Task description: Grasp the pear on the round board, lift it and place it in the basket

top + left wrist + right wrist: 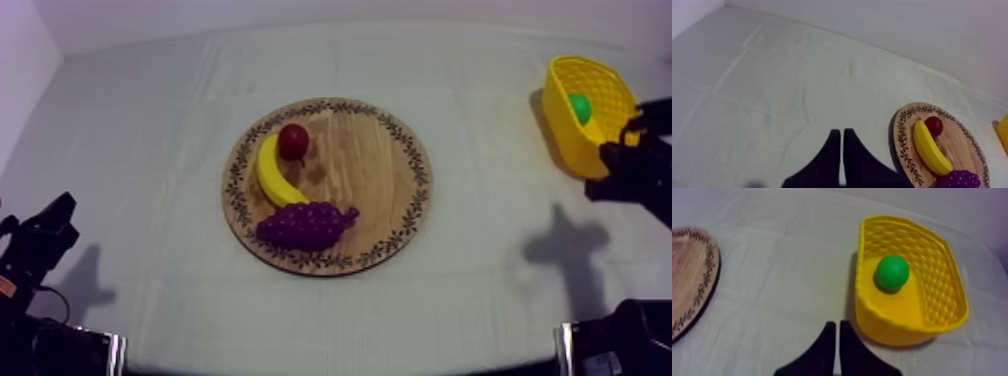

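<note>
While our right gripper [837, 323] hangs just before yellow basket [892, 325], fingers pressed into narrow wedge, pear [892, 273] lies inside basket, near far right corner of cloth [480, 290]. We see our left gripper [842, 131] likewise closed on nothing, near left edge. Cloth grey-white, creased; pale wall [897, 20] behind. Wooden board [380, 170] mid-surface carries banana [272, 175], small red fruit [293, 141], grapes [305, 225].

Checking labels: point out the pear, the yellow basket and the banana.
pear [892, 273], right wrist view, centre of its green body
yellow basket [944, 285], right wrist view, patterned inner wall
banana [268, 175], top view, middle of its curve
</note>
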### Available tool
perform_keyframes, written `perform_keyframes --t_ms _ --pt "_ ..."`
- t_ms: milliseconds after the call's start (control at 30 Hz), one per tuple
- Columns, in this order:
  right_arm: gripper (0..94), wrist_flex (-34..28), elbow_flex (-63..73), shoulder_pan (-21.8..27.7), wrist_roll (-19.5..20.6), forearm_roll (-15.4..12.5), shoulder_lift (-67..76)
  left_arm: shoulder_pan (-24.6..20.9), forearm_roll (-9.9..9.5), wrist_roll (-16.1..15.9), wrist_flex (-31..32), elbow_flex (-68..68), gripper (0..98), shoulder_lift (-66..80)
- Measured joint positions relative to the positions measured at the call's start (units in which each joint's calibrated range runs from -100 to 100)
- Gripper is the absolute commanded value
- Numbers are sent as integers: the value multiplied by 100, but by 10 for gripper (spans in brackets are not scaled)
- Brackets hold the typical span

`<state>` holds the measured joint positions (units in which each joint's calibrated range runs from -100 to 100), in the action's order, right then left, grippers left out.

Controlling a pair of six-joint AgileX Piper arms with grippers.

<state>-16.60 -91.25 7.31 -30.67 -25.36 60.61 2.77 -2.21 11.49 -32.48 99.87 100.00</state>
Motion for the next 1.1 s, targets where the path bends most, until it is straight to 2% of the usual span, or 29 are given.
perform_keyframes --t_ms 100,267,367,533,700,833,933,1100 --pt "3 -667 -306 177 35 278 860 0 0 0 0 0 1 0" --pt "3 -1790 -420 86 432 1118 2321 0 0 0 0 0 1 0" --pt "3 -2349 -450 -69 874 1503 2972 0 0 0 0 0 1 0" --pt "3 -2724 -538 -185 1738 2039 3502 0 0 0 0 0 1 0" --pt "35 -2550 -723 -190 2266 2309 3513 0 0 -3 0 0 1 0" --pt "13 -2206 -829 -190 2406 2385 3513 0 0 0 0 0 1 0" --pt "7 -2187 -845 -190 2341 2397 3513 0 0 0 0 0 1 0" --pt "5 -2161 -852 -190 1933 2401 3513 0 0 0 0 0 1 0"
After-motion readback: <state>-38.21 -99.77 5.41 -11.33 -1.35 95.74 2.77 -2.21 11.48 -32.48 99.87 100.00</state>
